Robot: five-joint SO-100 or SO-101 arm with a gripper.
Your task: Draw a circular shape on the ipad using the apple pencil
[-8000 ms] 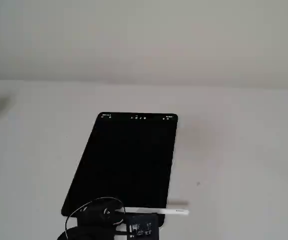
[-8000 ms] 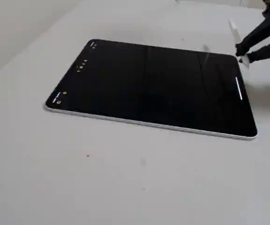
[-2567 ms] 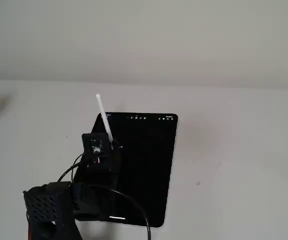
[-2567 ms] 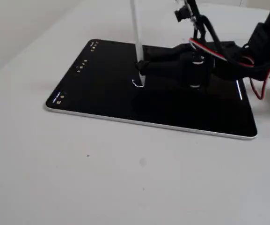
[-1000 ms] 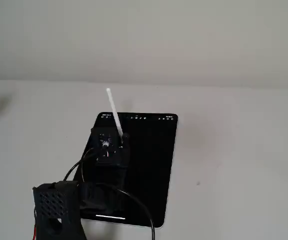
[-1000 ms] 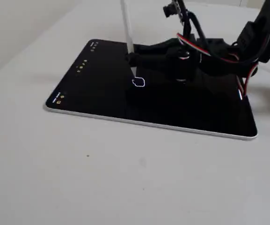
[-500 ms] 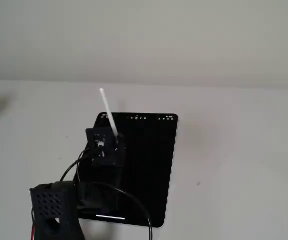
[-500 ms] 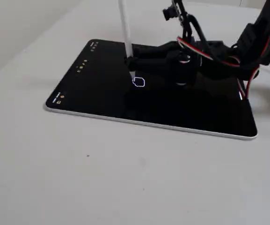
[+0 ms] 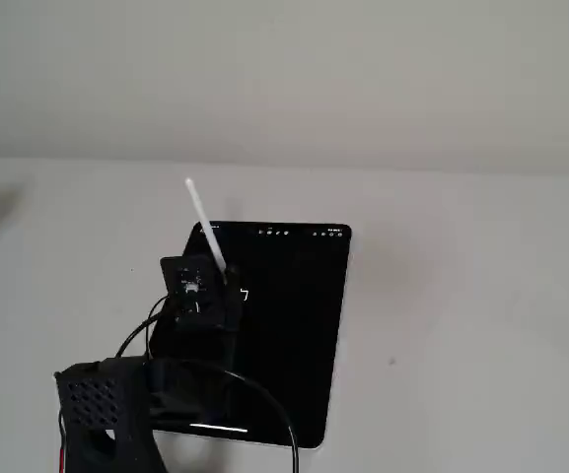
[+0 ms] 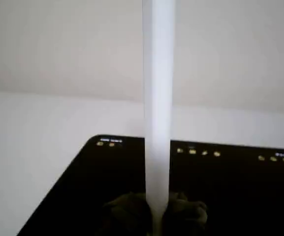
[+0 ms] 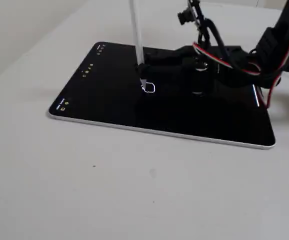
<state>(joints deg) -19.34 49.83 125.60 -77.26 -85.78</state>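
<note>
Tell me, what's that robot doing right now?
Gripper shut on apple pencil. Tip down on ipad, circular shape partly drawn. Nothing in the way.

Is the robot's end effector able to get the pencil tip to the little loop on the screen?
Probably yes: the end effector holds the apple pencil with its tip at the circular shape; nothing blocks it.

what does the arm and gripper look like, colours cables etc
The arm is matte black plastic, with a perforated grille panel near its base. The gripper is black too. Black cables loop alongside in both fixed views, joined by red and white wires near the wrist.
</note>
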